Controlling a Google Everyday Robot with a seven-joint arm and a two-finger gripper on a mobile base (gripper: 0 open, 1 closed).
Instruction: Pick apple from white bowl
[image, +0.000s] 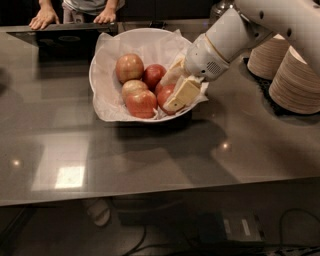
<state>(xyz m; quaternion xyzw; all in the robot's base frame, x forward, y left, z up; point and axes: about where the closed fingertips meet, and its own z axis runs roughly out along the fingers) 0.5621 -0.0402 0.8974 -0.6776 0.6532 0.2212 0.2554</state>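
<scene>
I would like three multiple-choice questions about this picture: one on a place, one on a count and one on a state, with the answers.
1. Where is the gripper?
A) at the right side of the white bowl
B) at the table's front edge
C) left of the bowl

2. How many apples show in the bowl?
A) two
B) five
C) eight

3. How do the beige plates stand?
A) stacked
B) spread singly
C) inside the bowl

Answers: 1 A, it reaches in beside a red apple. 2 B, five can be counted on the paper lining. 3 A, they form tall piles at the right.
</scene>
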